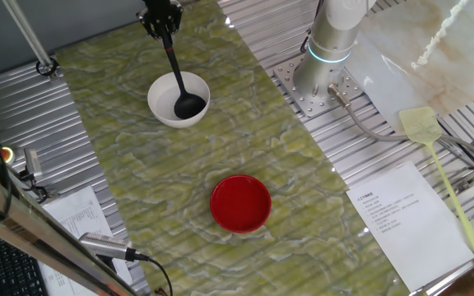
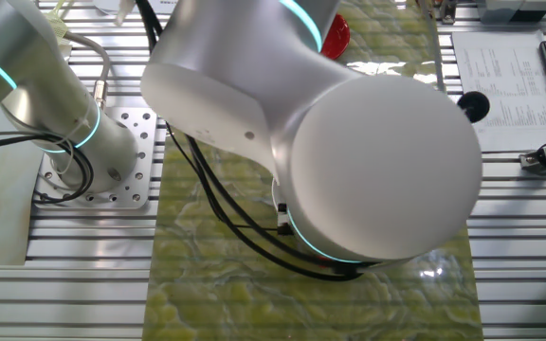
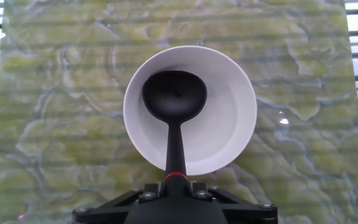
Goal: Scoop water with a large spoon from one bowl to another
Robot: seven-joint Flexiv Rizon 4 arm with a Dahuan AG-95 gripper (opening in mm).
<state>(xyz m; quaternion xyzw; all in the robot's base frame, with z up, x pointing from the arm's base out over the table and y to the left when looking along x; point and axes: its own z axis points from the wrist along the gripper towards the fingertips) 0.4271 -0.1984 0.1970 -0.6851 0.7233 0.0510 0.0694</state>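
The large spoon, a black ladle (image 1: 189,105), has its round scoop inside the white bowl (image 1: 159,103) near the far end of the green mat. Its handle rises steeply to my gripper (image 1: 164,31), which is shut on the handle's top end. In the hand view the scoop (image 3: 174,94) lies in the left half of the white bowl (image 3: 229,124), and my gripper (image 3: 174,185) clamps the handle at the bottom edge. The red bowl (image 1: 240,203) stands apart, nearer the mat's front; all of it (image 2: 337,36) shows, clear of the arm. I cannot make out water in either bowl.
The arm's base (image 1: 327,49) is bolted to the right of the mat. A yellow fly swatter (image 1: 434,156) and a printed sheet (image 1: 397,215) lie on the slatted table at right. A cabled device (image 1: 105,245) sits front left. The arm's body (image 2: 368,152) blocks most of the other fixed view.
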